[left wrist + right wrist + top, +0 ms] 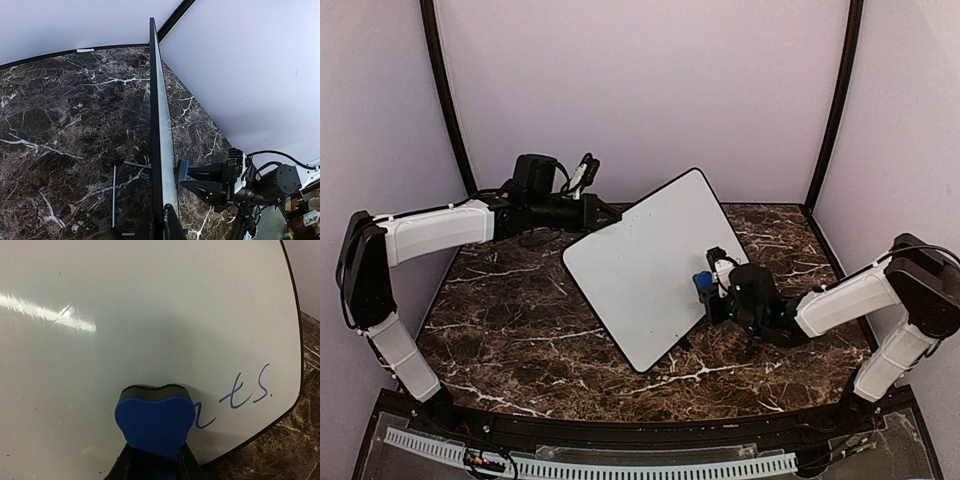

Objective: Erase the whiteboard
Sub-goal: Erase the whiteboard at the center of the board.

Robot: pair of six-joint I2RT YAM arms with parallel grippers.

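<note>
Dark marble table (520, 330) and pale walls are framing our workspace, where we are holding the whiteboard (640, 265) tilted up on its edge at the middle. Our left gripper (608, 214) is clamping the board's far-left edge tight. Our right gripper (710, 285), on the board's right side, is pinching the blue eraser (155, 422) between narrowed jaws and pressing it against the white face. Blue handwriting (245, 390) is showing just right of the eraser, near the board's rounded corner.
</note>
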